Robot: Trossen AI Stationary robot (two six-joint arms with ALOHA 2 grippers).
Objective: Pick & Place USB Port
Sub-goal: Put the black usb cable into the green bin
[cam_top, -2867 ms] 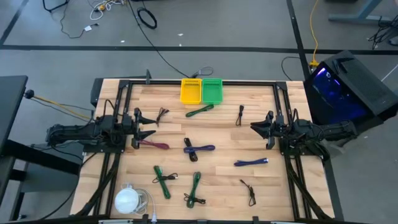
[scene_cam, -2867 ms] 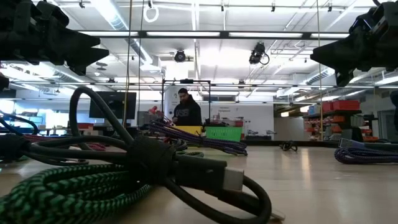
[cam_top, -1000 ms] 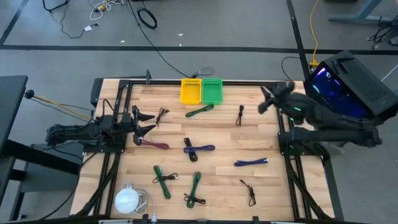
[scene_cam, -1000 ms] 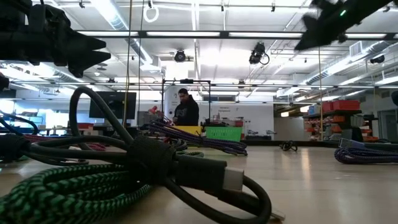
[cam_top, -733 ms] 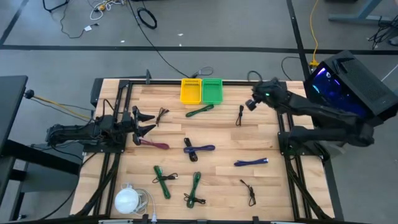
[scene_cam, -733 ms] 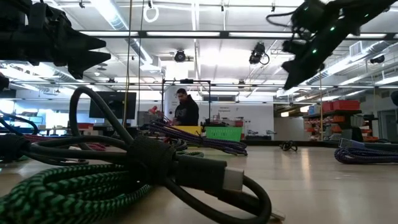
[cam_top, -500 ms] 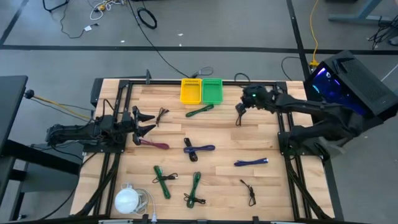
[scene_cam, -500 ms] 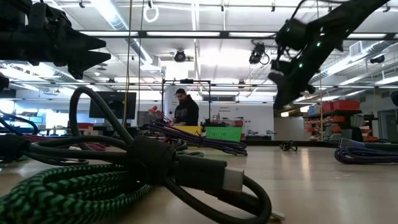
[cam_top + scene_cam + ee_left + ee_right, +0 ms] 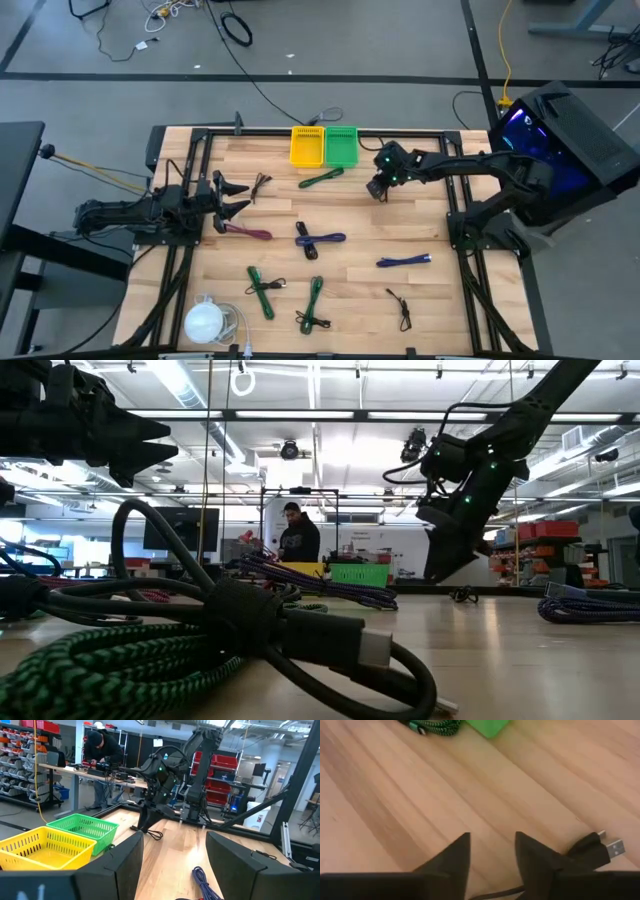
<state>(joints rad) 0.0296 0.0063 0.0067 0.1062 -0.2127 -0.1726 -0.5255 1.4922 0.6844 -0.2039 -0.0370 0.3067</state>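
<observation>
**Risks (judged)**
- Off-centre approach likely. Found right gripper (image 9: 492, 838) over bare light wood tabletop (image 9: 420, 795), with thin black USB cable with silver plug (image 9: 600, 849) lying off to one side of the fingers, not between them. If closed there, would probably have pinched air, or only nudged the plug away.
- Cable slack and looped. If gripped at one strand, the rest could have trailed and snagged on the tabletop or on a basket rim.
- Plug end small and flat on the wood. If lowered too far, fingertips would likely have scraped the boards. If kept too high, would likely have slipped off the cord.
- Green braided cable (image 9: 320, 179) lay near, left of work spot and in front of the baskets. Could have been dragged along on the carry.
- Yellow plastic mesh basket (image 9: 307, 146) stood touching the green one. Wrong-bin drop possible, as target bin not stated in task.

**End effectors**
- Right gripper (image 9: 377, 189): reached in over far-right part of table, just short of the baskets, pointed down at the wood. Fingers seen spread, clear gap between. Nothing held, no contact with the cable visible.
- Left gripper (image 9: 236, 197): parked at left table edge, well apart from the work spot. Fingers (image 9: 120, 865) spread wide, empty.

**Task item location**
- Black USB cable on the wood just beside the right gripper, near the green basket. Mostly hidden under the arm in high view.
</observation>
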